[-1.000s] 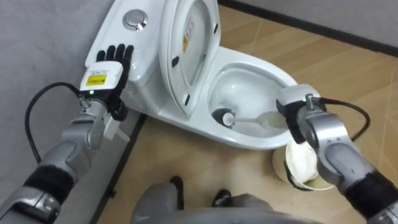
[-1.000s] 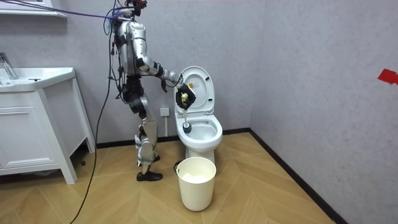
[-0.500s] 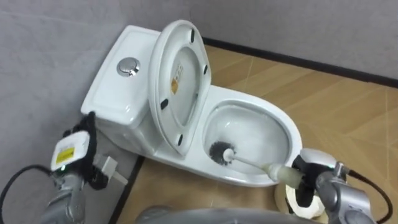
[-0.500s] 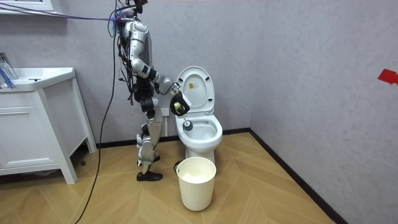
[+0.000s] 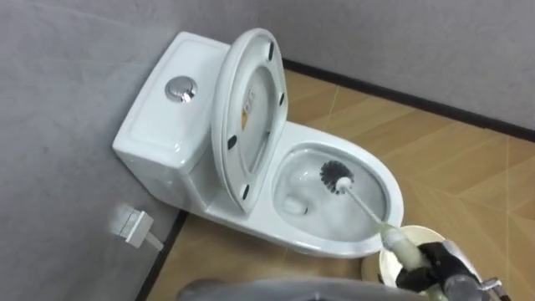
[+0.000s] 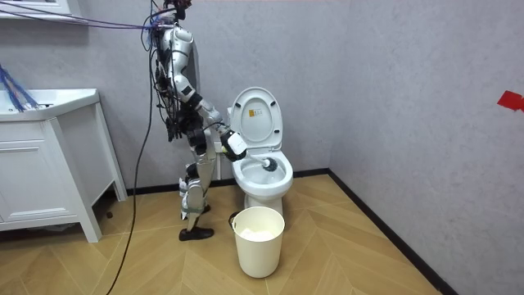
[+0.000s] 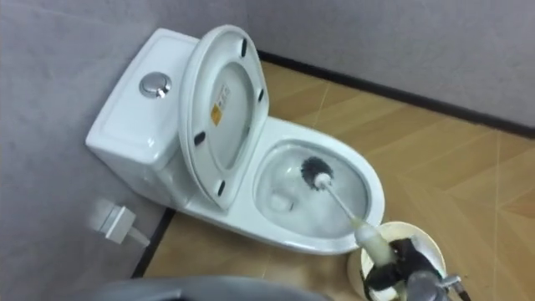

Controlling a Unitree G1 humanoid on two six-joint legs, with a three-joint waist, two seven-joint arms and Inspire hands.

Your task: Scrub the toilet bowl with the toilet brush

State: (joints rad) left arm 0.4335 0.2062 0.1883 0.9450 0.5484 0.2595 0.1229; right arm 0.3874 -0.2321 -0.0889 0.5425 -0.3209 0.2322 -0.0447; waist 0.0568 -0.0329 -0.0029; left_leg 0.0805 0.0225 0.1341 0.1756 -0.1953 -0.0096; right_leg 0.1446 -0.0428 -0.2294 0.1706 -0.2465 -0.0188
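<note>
Here, in the left eye view, we see the toilet brush (image 5: 363, 206) slanting. Its dark bristle head sits mid-frame inside the toilet bowl (image 5: 334, 247), and its long handle runs down to the lower right. There the right robot hand (image 5: 433, 262) has dark fingers curled round the pale grip, above a cream bin (image 5: 386, 267). The raised lid (image 5: 251, 109) walls the bowl's left side, while wood floor (image 5: 451, 159) lies open to the right.

In the room view the robot stands left of the toilet, one arm reaching toward the bowl. The brush head is a dark spot inside, and the bin sits in front on the floor.

In the right eye view we see the same slant: head upper left, grip lower right in the hand, just past the front rim.
</note>
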